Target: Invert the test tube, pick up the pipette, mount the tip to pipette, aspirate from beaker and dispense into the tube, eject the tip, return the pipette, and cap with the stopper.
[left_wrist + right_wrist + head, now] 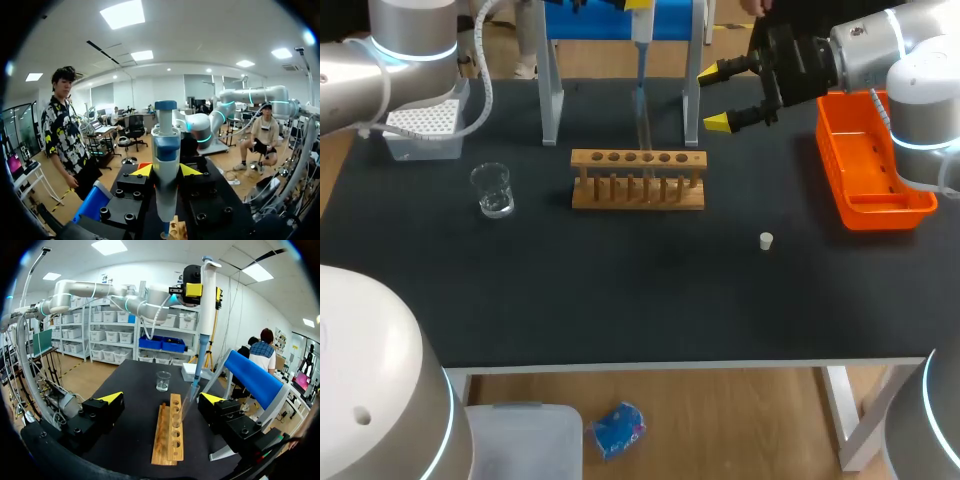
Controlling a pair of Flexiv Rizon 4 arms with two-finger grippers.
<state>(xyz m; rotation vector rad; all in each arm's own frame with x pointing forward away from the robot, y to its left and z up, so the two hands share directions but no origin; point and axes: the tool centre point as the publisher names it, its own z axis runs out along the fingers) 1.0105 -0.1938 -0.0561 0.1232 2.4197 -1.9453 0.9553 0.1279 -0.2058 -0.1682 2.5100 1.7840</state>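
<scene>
Head view, one beaker (494,188), one rack (638,180), one stopper (766,240), one pipette (640,62)

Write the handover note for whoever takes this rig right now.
Left gripper: shut on pipette, tip mounted, held over the test tube in the rack.
Right gripper: open, empty, beside the rack.
Beaker and stopper stand on the table.
Done: tube upright, pipette picked up, tip on.
Cannot tell whether dispensing is finished.
To do: eject tip, return pipette, cap tube.
</scene>
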